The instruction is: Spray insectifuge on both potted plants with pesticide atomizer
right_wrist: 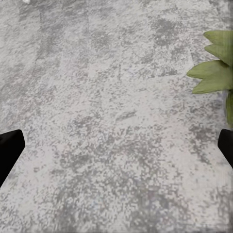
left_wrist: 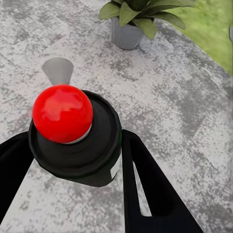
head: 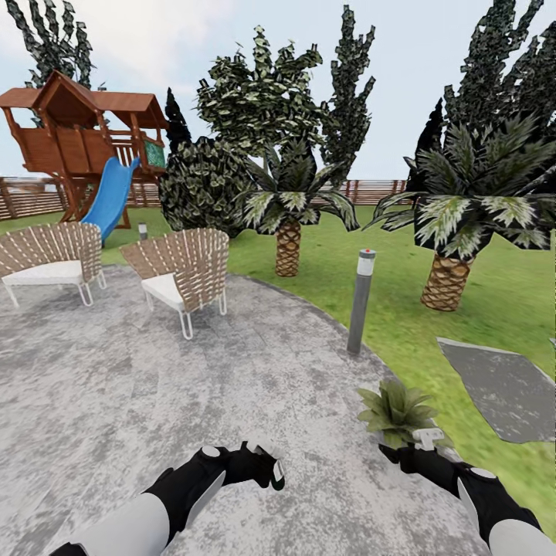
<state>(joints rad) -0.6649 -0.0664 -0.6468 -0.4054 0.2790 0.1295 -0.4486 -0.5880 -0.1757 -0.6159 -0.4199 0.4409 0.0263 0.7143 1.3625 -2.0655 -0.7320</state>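
Left wrist view: the left gripper (left_wrist: 73, 160) clamps the dark green, red-dotted pesticide atomizer (left_wrist: 73, 141) at centre, long axis toward the camera, nozzle toward the grey-potted leafy plant (left_wrist: 138, 19) at top. Right gripper (right_wrist: 116, 145) spread open.

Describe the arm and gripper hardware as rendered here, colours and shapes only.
Both arms have pale grey-white forearm shells ending in glossy black wrist housings. The left gripper and right gripper are black with small white tips or plates in the head view. In the left wrist view the fingers are flat black blades, one with a narrow slot. No cables or markings visible.
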